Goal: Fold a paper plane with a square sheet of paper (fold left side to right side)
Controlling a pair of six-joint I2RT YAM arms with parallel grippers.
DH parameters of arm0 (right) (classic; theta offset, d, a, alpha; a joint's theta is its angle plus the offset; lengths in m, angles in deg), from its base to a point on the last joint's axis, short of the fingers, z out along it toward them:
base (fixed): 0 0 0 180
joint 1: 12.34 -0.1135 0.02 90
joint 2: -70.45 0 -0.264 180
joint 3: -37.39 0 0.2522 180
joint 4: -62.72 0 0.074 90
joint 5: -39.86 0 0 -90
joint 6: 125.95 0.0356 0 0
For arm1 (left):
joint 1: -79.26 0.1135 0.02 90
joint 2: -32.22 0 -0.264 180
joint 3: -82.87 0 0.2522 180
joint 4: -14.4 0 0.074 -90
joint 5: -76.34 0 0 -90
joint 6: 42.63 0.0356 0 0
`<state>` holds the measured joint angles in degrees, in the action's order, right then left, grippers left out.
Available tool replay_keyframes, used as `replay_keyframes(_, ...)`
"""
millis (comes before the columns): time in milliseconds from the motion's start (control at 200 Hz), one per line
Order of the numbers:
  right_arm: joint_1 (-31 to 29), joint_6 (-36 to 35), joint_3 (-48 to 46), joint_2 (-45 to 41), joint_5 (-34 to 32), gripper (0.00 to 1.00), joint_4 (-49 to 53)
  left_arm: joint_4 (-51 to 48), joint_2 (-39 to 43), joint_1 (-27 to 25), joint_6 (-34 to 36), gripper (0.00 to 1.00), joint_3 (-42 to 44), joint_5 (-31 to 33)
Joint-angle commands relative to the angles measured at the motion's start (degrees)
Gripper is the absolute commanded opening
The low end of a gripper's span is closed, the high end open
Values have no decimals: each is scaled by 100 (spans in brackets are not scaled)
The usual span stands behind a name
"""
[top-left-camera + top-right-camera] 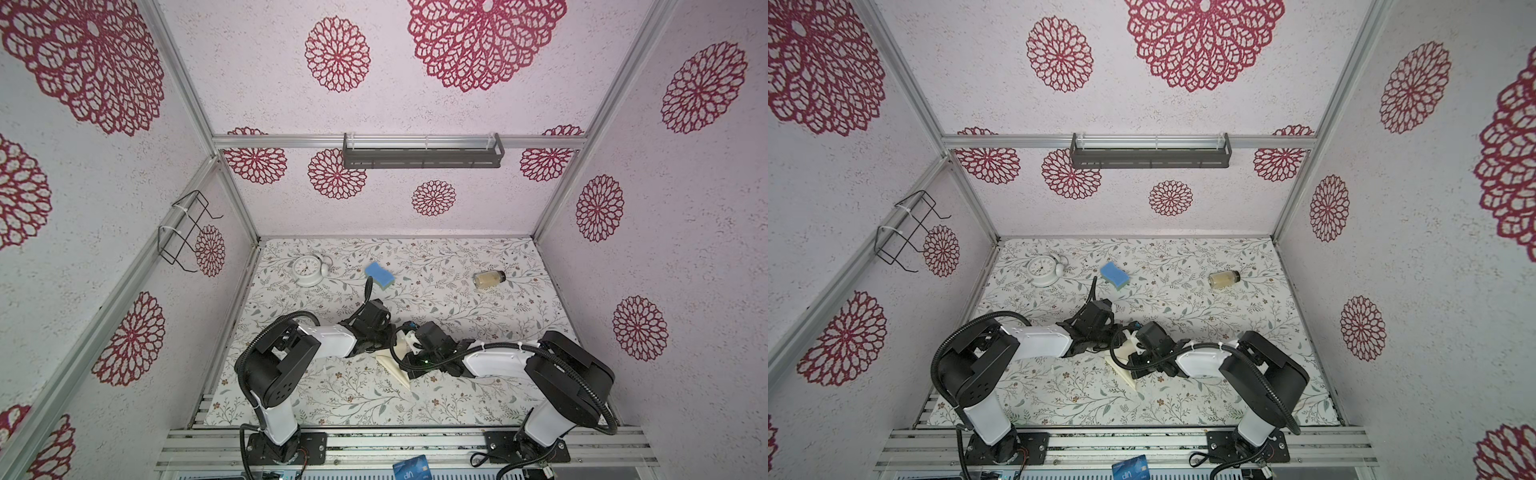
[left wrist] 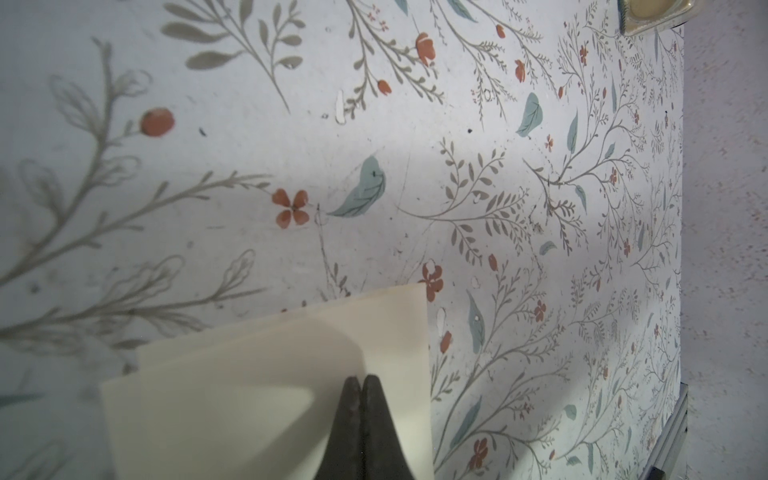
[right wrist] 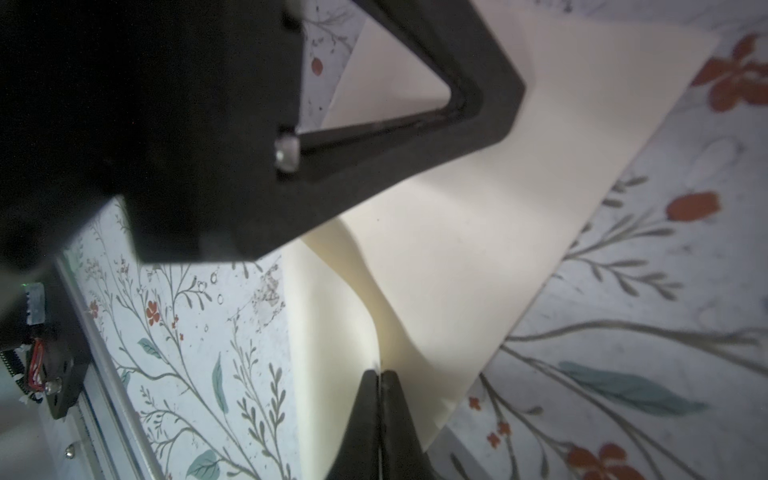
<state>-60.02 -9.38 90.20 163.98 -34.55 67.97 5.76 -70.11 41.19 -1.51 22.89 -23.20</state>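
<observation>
our left gripper (image 2: 360, 380) sits closest to its wrist cam, jaws pressed fully together with the tips on the cream paper (image 2: 249, 395). we can't tell if a layer is actually caught in there. right gripper (image 3: 379, 376) is clamped too, and a curled flap of the paper runs right into its tips, so we're calling that a pinch. in a top view the paper lies mid-front on the floral mat (image 1: 332, 395), under both wrists, well apart from the blue sponge (image 1: 377, 275).

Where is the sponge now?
In both top views the sponge lies far back on the table, left of centre, between the clock and the jar, nearer the clock.
</observation>
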Motion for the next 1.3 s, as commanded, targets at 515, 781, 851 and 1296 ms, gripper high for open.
replay_keyframes(515, 132, 148, -406, 81, -129, 3, -14, -274, 1063, 7, 3, 0, 243, 128)
replay_keyframes(781, 163, 114, -503, 110, -119, 3, -38, -53, 1972, -399, -177, 0, 995, 173)
replay_keyframes(851, 175, 96, -503, 136, -103, 3, -36, -36, 2099, -501, -232, 0, 1191, 227)
replay_keyframes(1296, 229, 73, -545, 235, -48, 3, -103, 505, 1946, -990, -561, 0, 1807, 497)
